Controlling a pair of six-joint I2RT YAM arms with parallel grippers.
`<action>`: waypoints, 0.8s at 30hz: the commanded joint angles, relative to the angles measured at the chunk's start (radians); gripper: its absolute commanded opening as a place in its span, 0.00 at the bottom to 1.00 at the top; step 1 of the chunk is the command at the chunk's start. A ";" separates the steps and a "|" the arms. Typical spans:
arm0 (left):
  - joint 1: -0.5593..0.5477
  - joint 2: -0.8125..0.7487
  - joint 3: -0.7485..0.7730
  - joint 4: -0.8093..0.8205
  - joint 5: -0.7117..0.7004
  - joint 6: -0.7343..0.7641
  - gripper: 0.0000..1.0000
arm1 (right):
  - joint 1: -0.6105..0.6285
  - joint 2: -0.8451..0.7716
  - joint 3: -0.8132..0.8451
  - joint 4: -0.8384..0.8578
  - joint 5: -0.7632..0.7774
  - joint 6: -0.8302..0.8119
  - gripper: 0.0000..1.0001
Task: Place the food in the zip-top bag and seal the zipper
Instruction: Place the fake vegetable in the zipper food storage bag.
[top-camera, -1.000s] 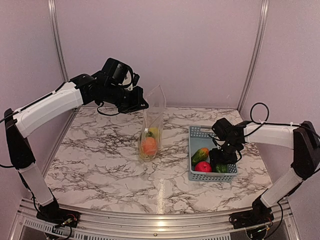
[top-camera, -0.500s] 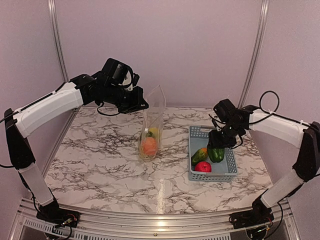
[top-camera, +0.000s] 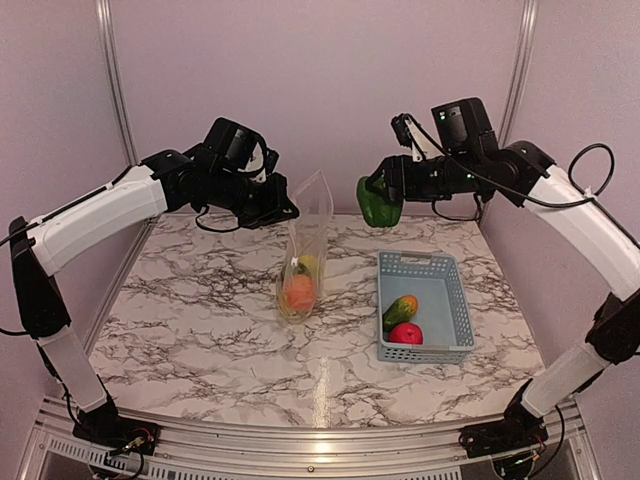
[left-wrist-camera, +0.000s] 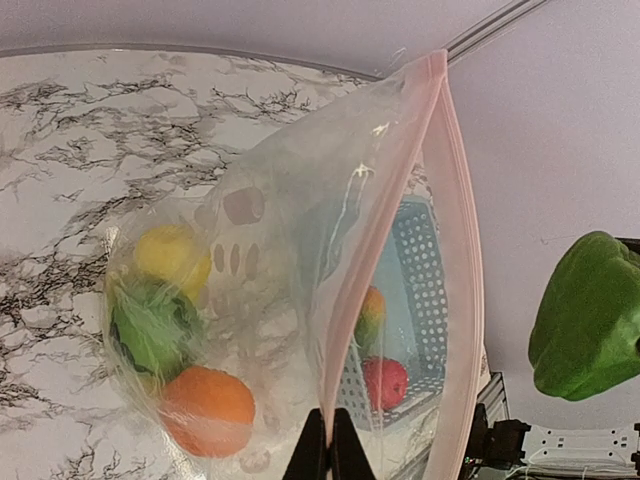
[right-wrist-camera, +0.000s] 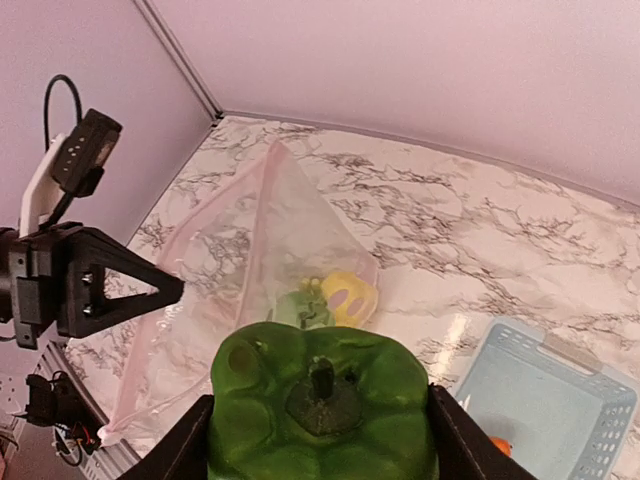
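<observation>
The clear zip-top bag (top-camera: 309, 235) stands upright mid-table with its mouth held open. My left gripper (top-camera: 284, 212) (left-wrist-camera: 329, 452) is shut on one side of the pinkish zipper (left-wrist-camera: 385, 225) at the mouth. Inside lie an orange (left-wrist-camera: 207, 408), a yellow piece (left-wrist-camera: 172, 257) and a green piece (left-wrist-camera: 152, 328). My right gripper (top-camera: 385, 187) (right-wrist-camera: 320, 445) is shut on a green pepper (top-camera: 376, 205) (right-wrist-camera: 320, 400), high in the air just right of the bag's mouth. The bag (right-wrist-camera: 270, 225) shows above and to the left of the pepper in the right wrist view.
A grey-blue perforated basket (top-camera: 448, 300) sits right of the bag, holding a green-orange mango (top-camera: 400, 309) and a red apple (top-camera: 406, 334). Walls and metal corner posts close in behind. The left arm's fingers (right-wrist-camera: 120, 288) show at the left of the right wrist view.
My right gripper lifted the green pepper out of the basket and carried it up and left toward the bag's mouth. The left arm and the bag stayed still.
</observation>
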 joint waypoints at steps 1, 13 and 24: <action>0.006 -0.019 -0.012 0.009 0.015 -0.004 0.00 | 0.050 0.059 0.065 0.104 -0.087 0.018 0.47; 0.007 -0.015 -0.006 0.004 0.022 -0.007 0.00 | 0.124 0.136 0.116 0.302 -0.147 0.021 0.44; 0.006 -0.016 0.000 -0.007 0.024 -0.006 0.00 | 0.145 0.150 0.071 0.436 -0.126 -0.037 0.42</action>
